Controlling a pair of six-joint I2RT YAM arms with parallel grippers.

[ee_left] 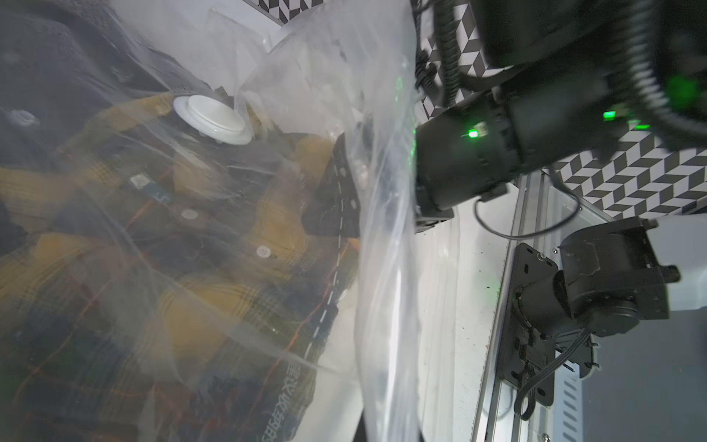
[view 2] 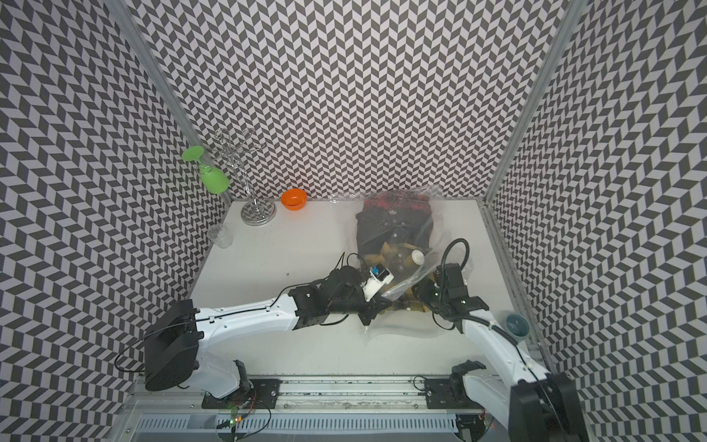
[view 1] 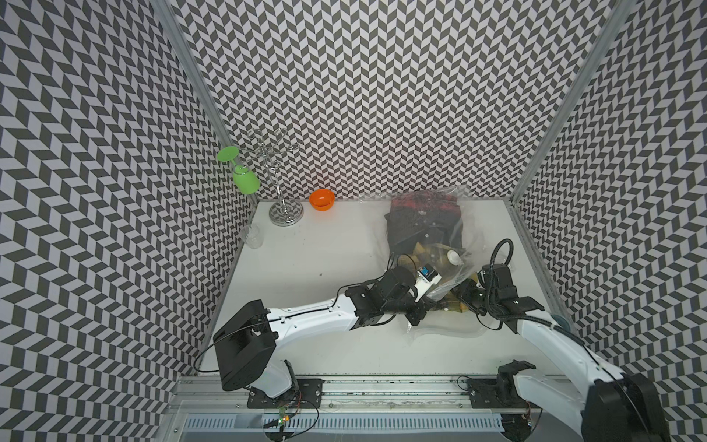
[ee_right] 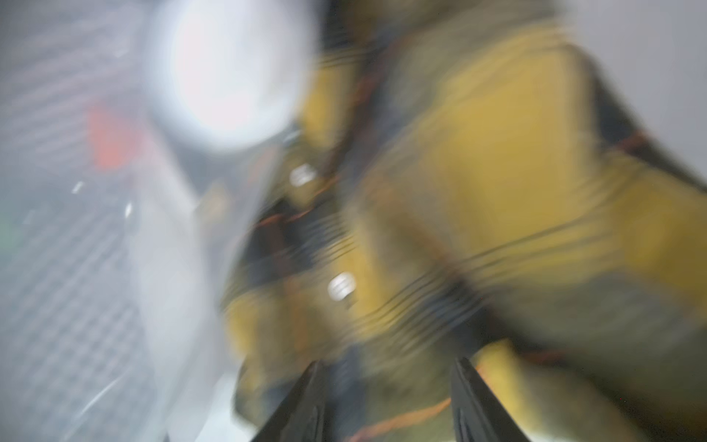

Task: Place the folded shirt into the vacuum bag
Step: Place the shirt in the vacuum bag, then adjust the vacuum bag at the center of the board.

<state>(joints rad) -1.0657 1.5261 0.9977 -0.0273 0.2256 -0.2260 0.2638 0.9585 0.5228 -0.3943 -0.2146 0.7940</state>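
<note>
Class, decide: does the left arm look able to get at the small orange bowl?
Probably yes, at a stretch: bare white table lies between the left gripper and the small orange bowl. But it is shut on the clear plastic vacuum bag and must release first.

You'll find the bag (view 1: 459,225) right of centre on the table (view 1: 306,268), running from the back wall toward the frame's bottom, with clothes (view 1: 417,222) in its far end, the shirt (view 1: 422,250) in its near end and the valve (view 1: 454,257) over the shirt. The left gripper (view 1: 426,304) sits at the bag's lower left edge, the right gripper (view 1: 465,294) at its lower right. In the table's upper left corner is the stand (view 1: 285,214), the goblet (view 1: 246,181) hanging on its left, the bowl (view 1: 322,199) just right of it, the cup (view 1: 252,236) below it by the left edge.
</note>
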